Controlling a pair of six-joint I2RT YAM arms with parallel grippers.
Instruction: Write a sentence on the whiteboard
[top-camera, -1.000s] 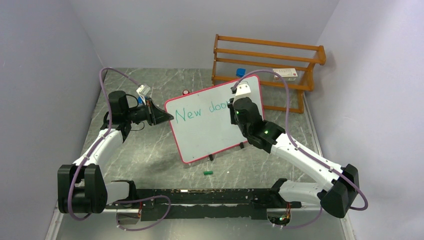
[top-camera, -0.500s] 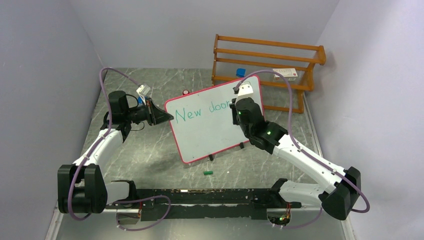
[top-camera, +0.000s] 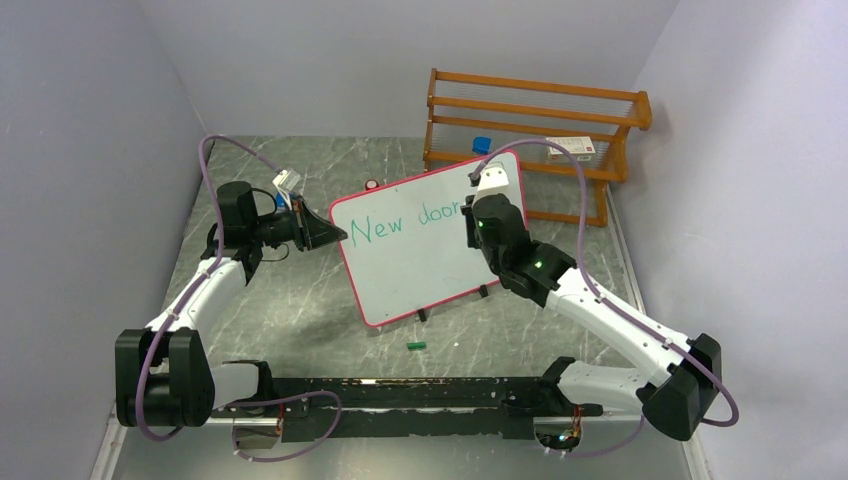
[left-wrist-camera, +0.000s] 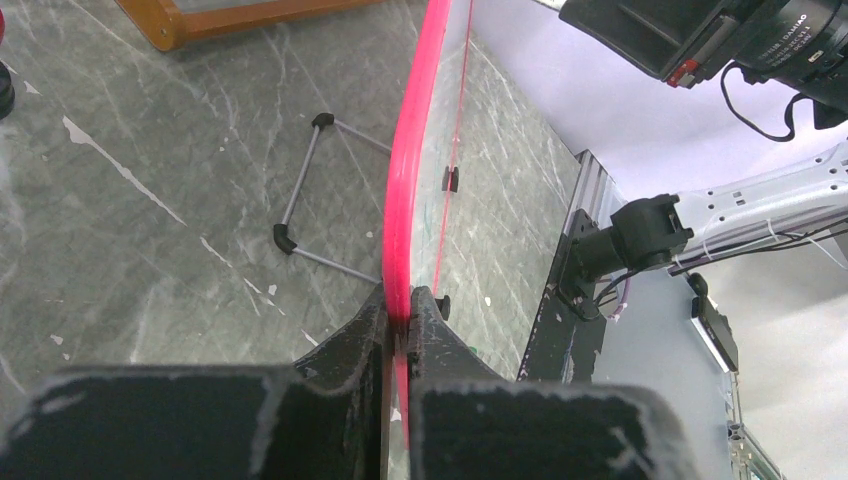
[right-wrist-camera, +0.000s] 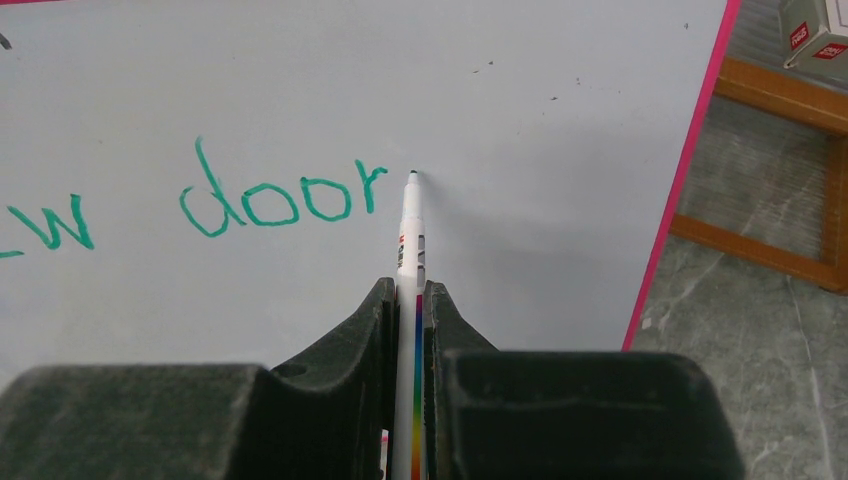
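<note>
green sentence (right-wrist-camera: 280, 200) up to "door"; right gripper (right-wrist-camera: 408, 290) pinching marker (right-wrist-camera: 409, 230), tip at 12 o'clock (next letter due); left gripper (left-wrist-camera: 400, 305) clamping whiteboard (top-camera: 420, 275) steady at its 9 o'clock rim.

White, pink-red-rimmed whiteboard (top-camera: 420, 272); green sentence (top-camera: 380, 228); grey marbled table (top-camera: 300, 312); orange-brown rack (top-camera: 535, 88)

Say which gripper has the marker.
The right gripper, shut on the marker at the green writing; the left gripper clamps the whiteboard by its pink rim.

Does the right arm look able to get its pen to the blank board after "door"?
Probably yes: the marker in its fingers points tip-first just past the sentence, with bare whiteboard beyond and nothing between.
</note>
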